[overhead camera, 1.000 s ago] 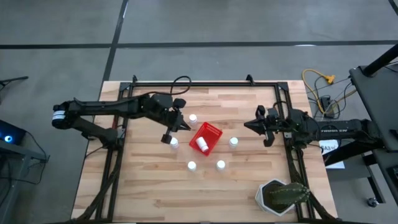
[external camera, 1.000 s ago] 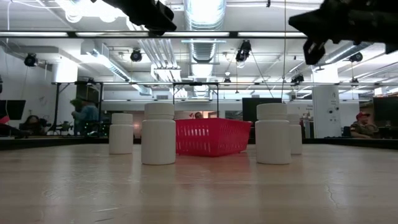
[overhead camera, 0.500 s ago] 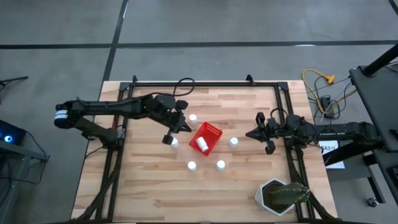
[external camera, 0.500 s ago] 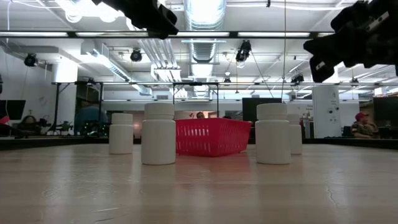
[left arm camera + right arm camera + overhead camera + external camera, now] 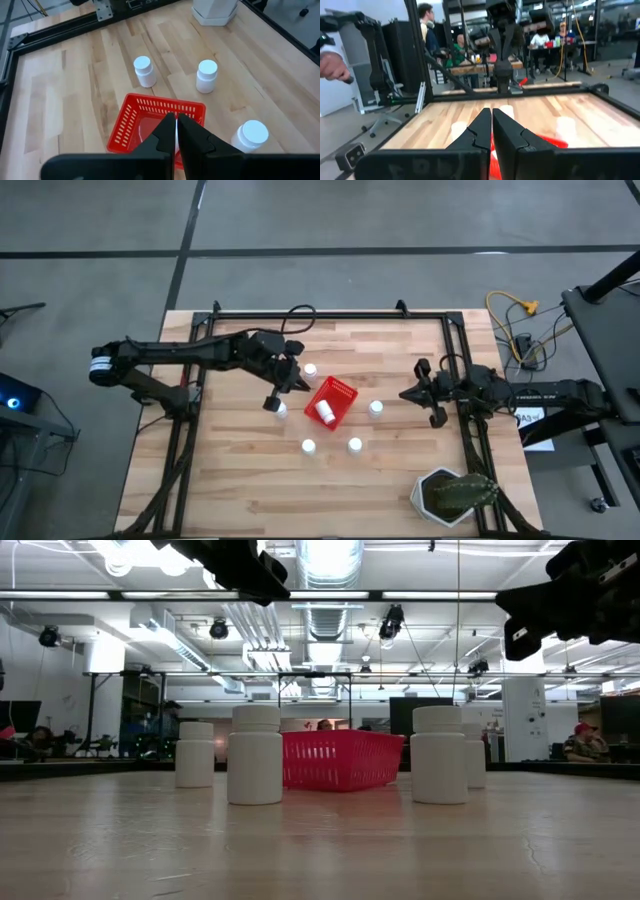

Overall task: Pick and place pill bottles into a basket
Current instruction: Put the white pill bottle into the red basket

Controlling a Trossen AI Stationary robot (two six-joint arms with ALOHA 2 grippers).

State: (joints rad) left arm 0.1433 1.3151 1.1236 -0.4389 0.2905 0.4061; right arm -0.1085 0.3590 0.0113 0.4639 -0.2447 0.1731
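Left gripper [image 5: 297, 383], fingers pressed together and empty, is hovering beside the basket [image 5: 331, 401], 1 bottle [image 5: 325, 411] lying inside. 5 bottles [image 5: 376, 408] are standing around it: light, rigid, probably slick, so grip mid-body. Right gripper [image 5: 408, 394], closed, is idling.

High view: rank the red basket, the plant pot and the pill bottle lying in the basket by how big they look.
1. Plant pot, largest.
2. Red basket, somewhat smaller.
3. Pill bottle in the basket, far smallest.
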